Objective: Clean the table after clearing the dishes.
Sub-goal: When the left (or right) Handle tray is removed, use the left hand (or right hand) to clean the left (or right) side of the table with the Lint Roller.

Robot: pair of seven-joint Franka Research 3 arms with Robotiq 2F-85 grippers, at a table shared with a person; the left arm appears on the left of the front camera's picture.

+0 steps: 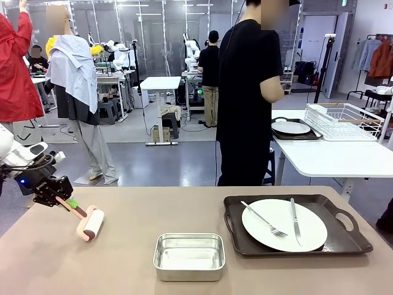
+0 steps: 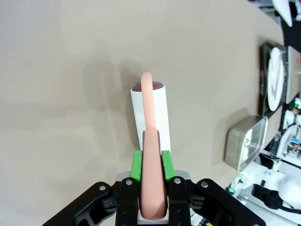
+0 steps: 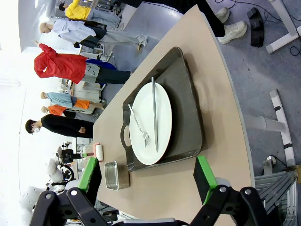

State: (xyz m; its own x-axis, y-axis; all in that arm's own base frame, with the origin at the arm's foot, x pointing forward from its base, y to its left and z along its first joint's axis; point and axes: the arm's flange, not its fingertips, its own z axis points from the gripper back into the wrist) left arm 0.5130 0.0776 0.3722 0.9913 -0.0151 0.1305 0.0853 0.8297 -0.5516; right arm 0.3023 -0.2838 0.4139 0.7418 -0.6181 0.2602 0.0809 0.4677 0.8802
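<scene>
We lose the left arm [image 1: 12, 153] past the picture's edge, the roller's [image 2: 149, 110] handle end buried between the left gripper's [image 2: 151, 159] pads [image 2: 136, 165], the far tray [image 1: 277, 133] partly behind a wire rack [image 1: 344, 120] — near tray [image 2: 262, 70] and plate [image 2: 275, 75] close to the left wrist view's edge.

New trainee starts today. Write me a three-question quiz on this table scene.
1. True or false: the left gripper is shut on the pink handle of the roller.
2. What lies on the plate? A fork and knife; B spoon; C nothing.
3. Fill in: on the table, the steel pan sits between the roller and the dark ____.
Key: 1 true; 2 A; 3 tray.
</scene>
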